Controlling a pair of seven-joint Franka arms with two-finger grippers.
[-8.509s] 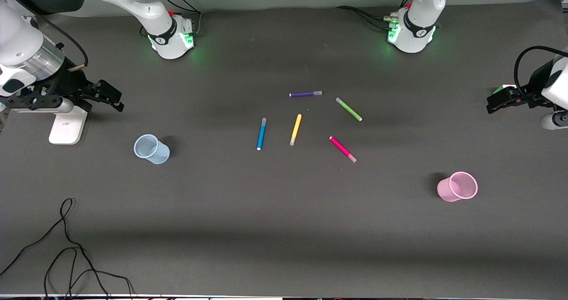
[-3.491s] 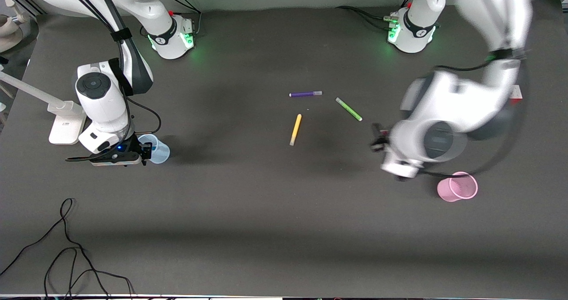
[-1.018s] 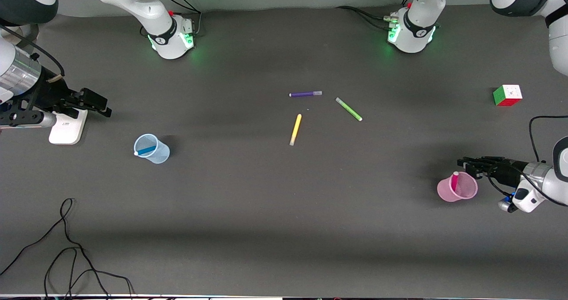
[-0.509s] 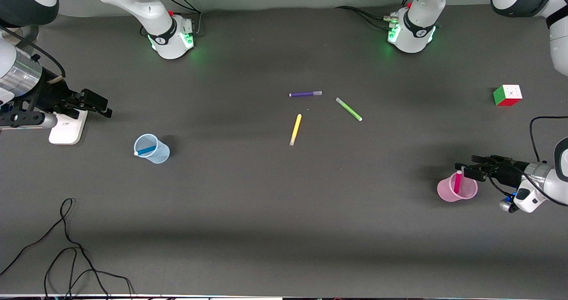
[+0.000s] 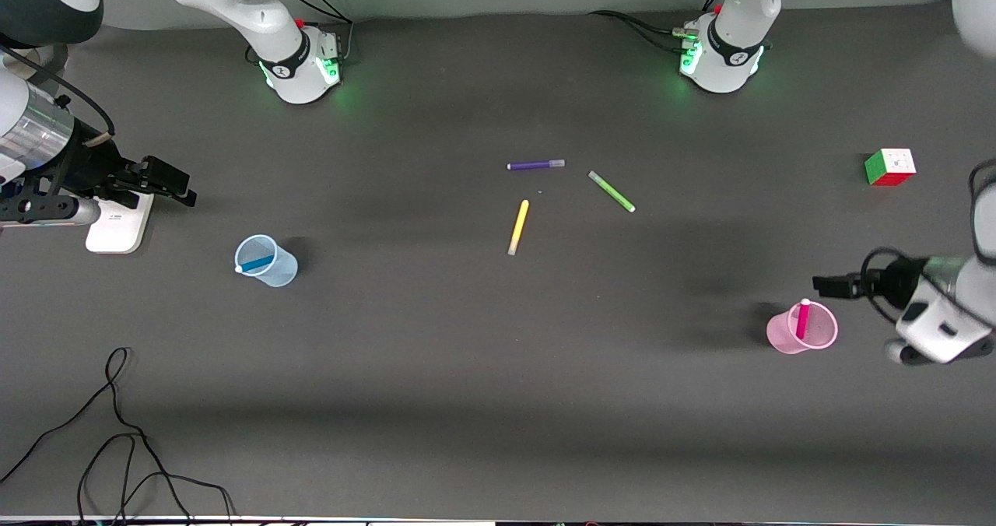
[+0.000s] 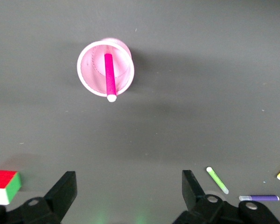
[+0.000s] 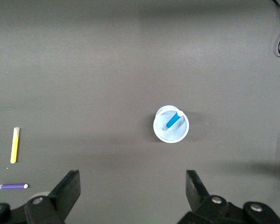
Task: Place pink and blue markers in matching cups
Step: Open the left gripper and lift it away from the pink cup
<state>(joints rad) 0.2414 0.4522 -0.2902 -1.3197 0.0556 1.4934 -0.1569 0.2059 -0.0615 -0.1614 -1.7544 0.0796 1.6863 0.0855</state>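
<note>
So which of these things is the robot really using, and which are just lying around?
For the job:
- pink marker in pink cup
- blue marker in blue cup

Just lying about:
- purple marker
- yellow marker
- green marker
- puzzle cube
- black cable

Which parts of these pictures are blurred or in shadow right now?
Front view: the left gripper and its arm are motion-smeared beside the pink cup; a soft shadow lies on the table next to that cup. The right gripper is sharp. Both wrist views are fairly crisp but unevenly lit, with soft shadows on the table.
</note>
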